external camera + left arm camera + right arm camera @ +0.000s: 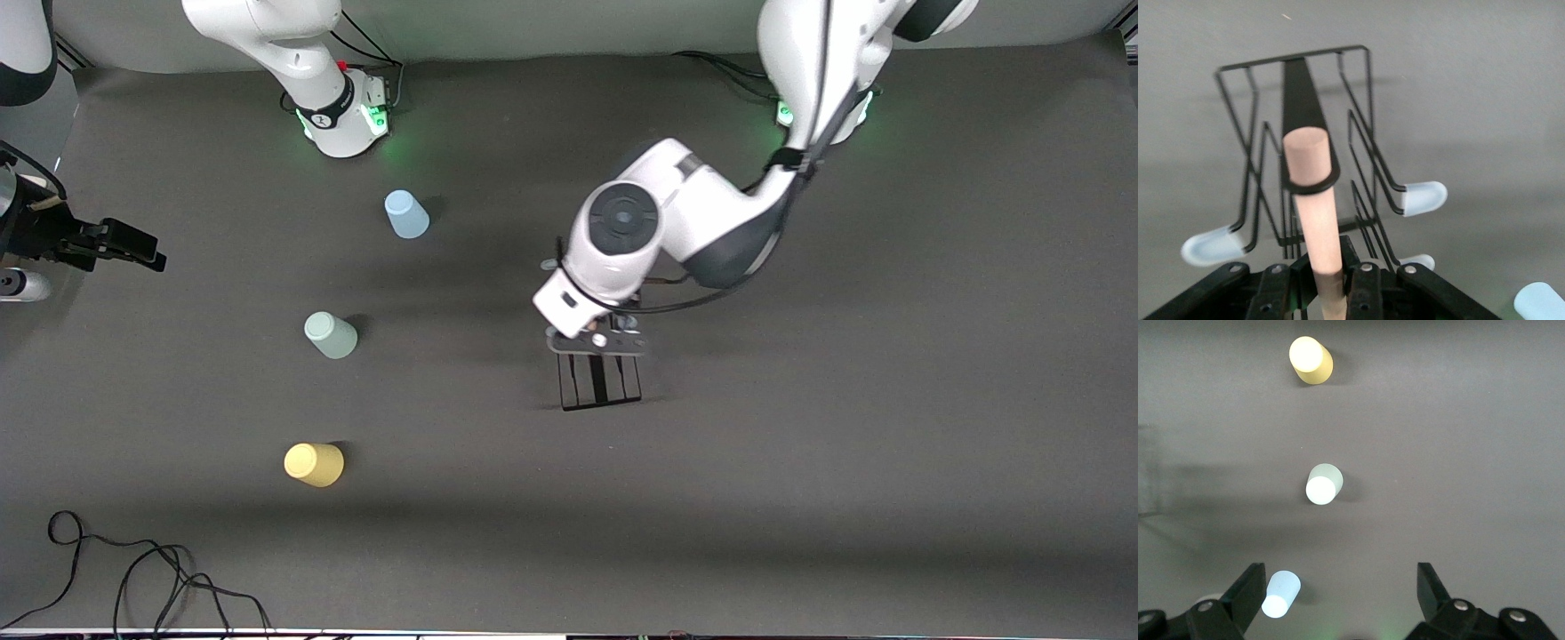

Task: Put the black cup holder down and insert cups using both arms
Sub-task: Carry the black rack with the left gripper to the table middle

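The left gripper point(1328, 293) is pinched on the light wooden rod point(1317, 213) that tops the black cup holder point(599, 380) — a thin wire rack with a rectangular base and smooth, pale, rounded peg tips point(1423, 198). The rack hangs over the middle of the dark matte table point(889, 400), under the left arm's wrist.

The right gripper point(1338, 600) has its fingers spread wide with nothing between them, waiting above the right arm's end of the table. Below it stand three plain tapered plastic cups, upside down and well apart — the blue cup point(406, 214) nearest the bases, the green cup point(331, 335) in between, the yellow cup point(314, 464) nearest the front camera.
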